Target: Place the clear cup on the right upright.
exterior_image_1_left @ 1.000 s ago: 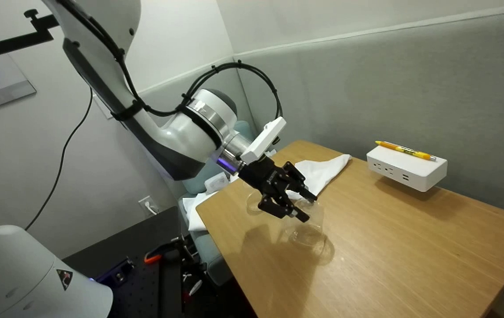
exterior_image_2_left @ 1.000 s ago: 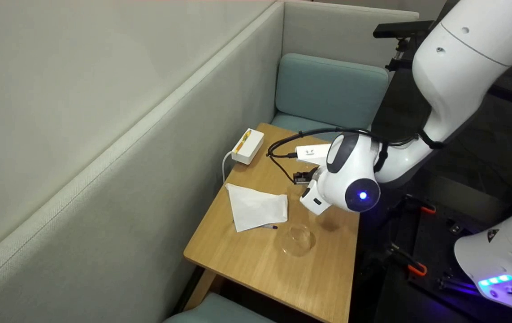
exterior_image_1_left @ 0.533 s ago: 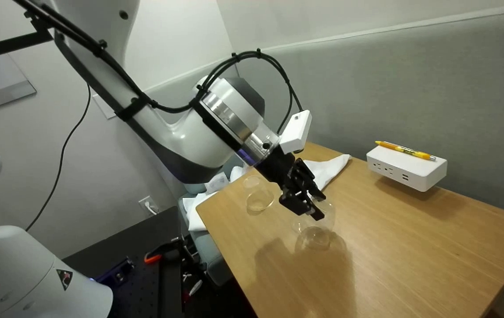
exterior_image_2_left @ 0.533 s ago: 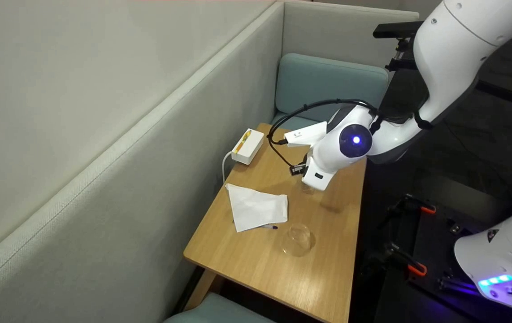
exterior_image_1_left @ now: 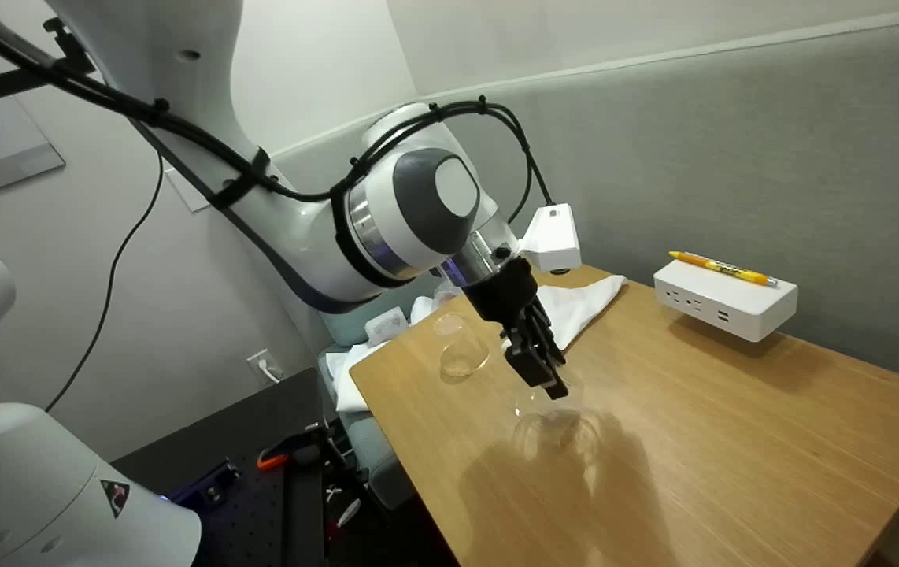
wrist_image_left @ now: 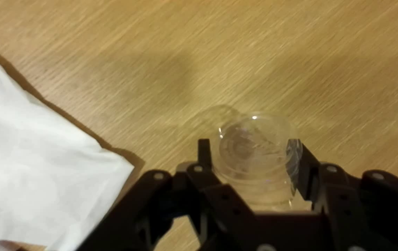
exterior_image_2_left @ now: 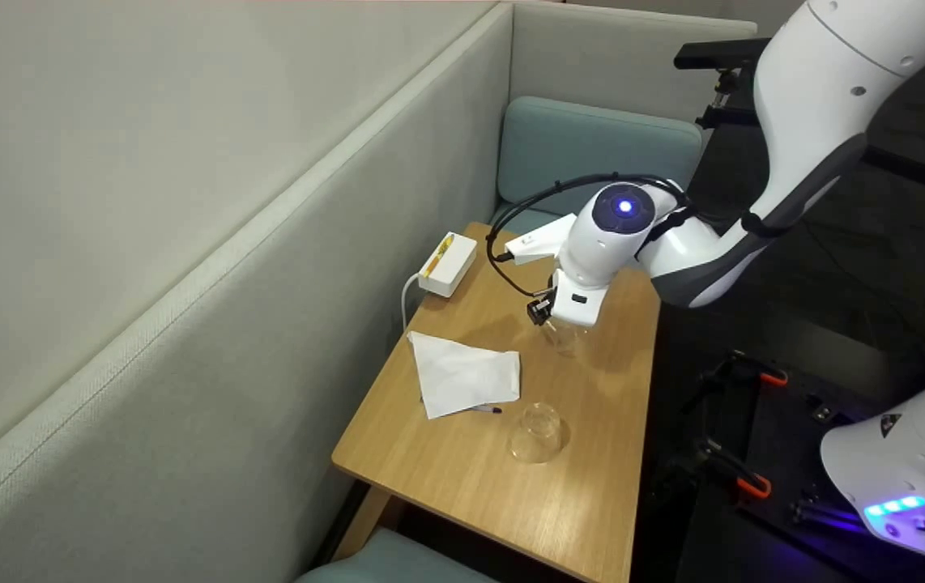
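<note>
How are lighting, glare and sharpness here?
Wrist view: bright glints on the clear cup, the hand dark and soft-edged, a shadow edging the white cloth. In an exterior view: broad shadow on the table, the cup's outline faint. In an exterior view: blue-violet glow at the robot's base.

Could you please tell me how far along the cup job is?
Gripping looks done: the end effector has the clear cup between its fingers. In hand: holding it over the table. Left, probably: setting it upright and releasing; the fingers flank it; orientation and contact are unclear.
</note>
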Controlling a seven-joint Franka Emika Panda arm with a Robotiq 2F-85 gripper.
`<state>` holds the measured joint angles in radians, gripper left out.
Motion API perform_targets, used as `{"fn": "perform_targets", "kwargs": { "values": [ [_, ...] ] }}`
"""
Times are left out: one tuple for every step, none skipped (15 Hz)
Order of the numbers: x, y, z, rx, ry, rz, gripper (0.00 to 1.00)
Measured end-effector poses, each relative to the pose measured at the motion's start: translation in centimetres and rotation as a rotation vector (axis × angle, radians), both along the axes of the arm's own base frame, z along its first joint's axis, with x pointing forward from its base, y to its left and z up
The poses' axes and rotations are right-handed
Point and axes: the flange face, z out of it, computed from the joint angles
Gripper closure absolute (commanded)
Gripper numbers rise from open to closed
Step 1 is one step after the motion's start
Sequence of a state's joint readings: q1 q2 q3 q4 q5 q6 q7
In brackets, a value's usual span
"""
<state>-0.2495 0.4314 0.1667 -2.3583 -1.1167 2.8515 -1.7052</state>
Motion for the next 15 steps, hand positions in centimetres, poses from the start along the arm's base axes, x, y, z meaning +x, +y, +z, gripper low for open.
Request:
{"fn": "perform_targets", "kwargs": {
  "values": [
    [0.2, -0.1, 0.1, 0.013, 0.029, 0.003, 0.69],
    [0.5, -0.3, 0.2, 0.025, 0.061, 0.001, 0.69],
    [0.6, -0.4, 0.3, 0.035, 0.096, -0.004, 0.69],
    [0.7, -0.5, 0.3, 0.044, 0.133, -0.011, 0.69],
    [0.9, -0.6, 0.2, 0.057, 0.166, -0.021, 0.69],
    [1.0, -0.7, 0.1, 0.068, 0.195, -0.028, 0.69],
    [1.2, -0.9, 0.0, 0.076, 0.22, -0.037, 0.44],
    [1.4, -0.9, 0.0, 0.078, 0.239, -0.044, 0.19],
    [1.7, -0.9, 0.0, 0.077, 0.253, -0.051, 0.17],
    [1.9, -0.9, 0.0, 0.072, 0.261, -0.061, 0.12],
    [2.2, -0.8, 0.1, 0.064, 0.266, -0.067, 0.04],
    [2.4, -0.7, 0.1, 0.055, 0.268, -0.07, 0.01],
    [2.6, -0.6, 0.1, 0.047, 0.268, -0.07, 0.0],
    [2.7, -0.5, 0.2, 0.04, 0.269, -0.069, 0.0],
    [2.8, -0.4, 0.2, 0.033, 0.269, -0.066, 0.0]
  ]
}}
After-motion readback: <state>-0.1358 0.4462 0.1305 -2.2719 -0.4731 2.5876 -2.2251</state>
